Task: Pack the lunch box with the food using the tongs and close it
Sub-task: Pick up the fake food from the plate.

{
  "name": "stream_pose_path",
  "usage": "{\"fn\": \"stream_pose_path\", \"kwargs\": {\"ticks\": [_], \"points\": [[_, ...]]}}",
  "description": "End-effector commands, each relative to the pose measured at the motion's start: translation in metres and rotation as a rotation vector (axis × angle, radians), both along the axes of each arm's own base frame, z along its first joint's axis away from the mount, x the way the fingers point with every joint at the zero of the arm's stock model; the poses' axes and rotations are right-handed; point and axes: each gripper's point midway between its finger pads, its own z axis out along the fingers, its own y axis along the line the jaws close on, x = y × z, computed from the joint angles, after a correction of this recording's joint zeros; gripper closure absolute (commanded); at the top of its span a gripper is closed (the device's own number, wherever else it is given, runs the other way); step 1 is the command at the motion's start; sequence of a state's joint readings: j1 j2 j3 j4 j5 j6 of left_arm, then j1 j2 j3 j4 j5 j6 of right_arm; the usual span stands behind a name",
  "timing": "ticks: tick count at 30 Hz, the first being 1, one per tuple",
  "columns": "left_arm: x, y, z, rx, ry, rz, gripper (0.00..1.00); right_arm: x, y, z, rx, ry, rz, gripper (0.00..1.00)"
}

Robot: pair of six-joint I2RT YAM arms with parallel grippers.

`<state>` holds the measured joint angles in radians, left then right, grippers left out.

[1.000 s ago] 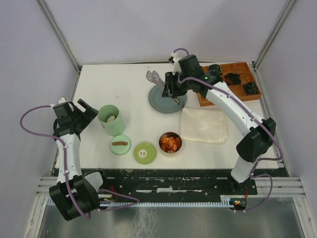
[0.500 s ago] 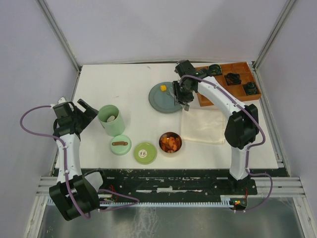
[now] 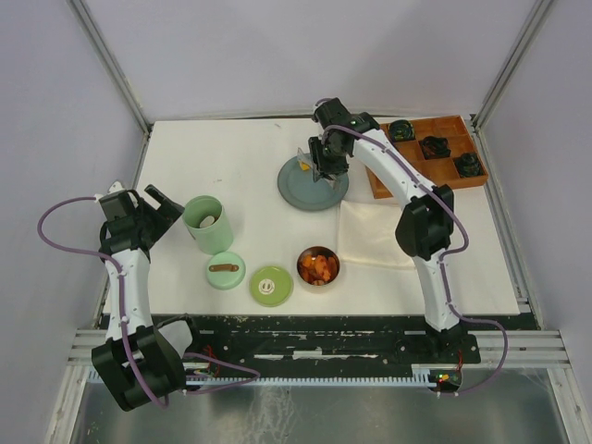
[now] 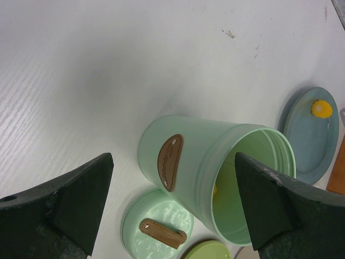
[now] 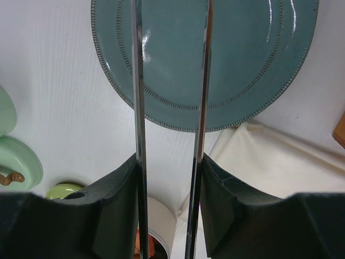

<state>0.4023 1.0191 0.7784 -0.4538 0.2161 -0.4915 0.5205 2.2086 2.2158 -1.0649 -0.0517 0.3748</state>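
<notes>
Right gripper [image 5: 168, 178] is closed on the tongs [image 5: 138, 108]. Each blade is pressed against one of its fingers [image 5: 118, 189], with a clear gap between the blades, so the tongs are held but not pinched together. Their long axis runs straight out from the wrist across the grey-blue plate [image 5: 242, 65]. The tips pass out of the top of the right wrist view, so I cannot tell how they sit relative to the food. The left wrist view shows one yellow piece [image 4: 322, 109] on that plate. It does not show between the blades, so I judge it lies further along that axis or to one side. The right arm is clearly the nearer. Left gripper [image 4: 172, 156] is spread wide and holds nothing, beside the open mint canister [image 4: 215, 162]. The canister is well apart from the plate, to its left and toward the bases.
</notes>
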Motion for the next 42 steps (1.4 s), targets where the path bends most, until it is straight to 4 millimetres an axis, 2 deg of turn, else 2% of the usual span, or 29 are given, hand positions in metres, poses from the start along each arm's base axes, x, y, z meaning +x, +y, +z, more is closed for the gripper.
{"fn": "stream_pose_path", "kwargs": {"ticks": [1,5,17,25,37,41,42], "points": [[0.007,0.001,0.008,-0.007,-0.046,0.010,0.00,0.010,0.000,0.005,-0.017,-0.009,0.011,0.50],[0.007,0.001,0.008,-0.007,-0.046,0.010,0.00,0.014,-0.004,-0.007,-0.043,0.006,0.006,0.49],[0.007,0.001,0.009,-0.006,-0.047,0.010,0.00,0.026,0.007,-0.027,-0.014,0.032,0.013,0.49],[0.007,0.001,0.009,-0.006,-0.048,0.008,0.00,0.027,0.009,-0.042,-0.014,0.062,0.001,0.50],[0.007,0.001,0.009,-0.007,-0.048,0.007,0.00,0.016,0.013,-0.040,0.036,0.088,-0.029,0.56],[0.007,0.001,0.009,-0.007,-0.049,0.009,0.00,0.007,0.013,-0.033,0.074,0.088,-0.051,0.58],[0.007,0.001,0.009,-0.008,-0.049,0.007,0.00,0.004,0.013,-0.025,0.090,0.076,-0.056,0.59]]}}
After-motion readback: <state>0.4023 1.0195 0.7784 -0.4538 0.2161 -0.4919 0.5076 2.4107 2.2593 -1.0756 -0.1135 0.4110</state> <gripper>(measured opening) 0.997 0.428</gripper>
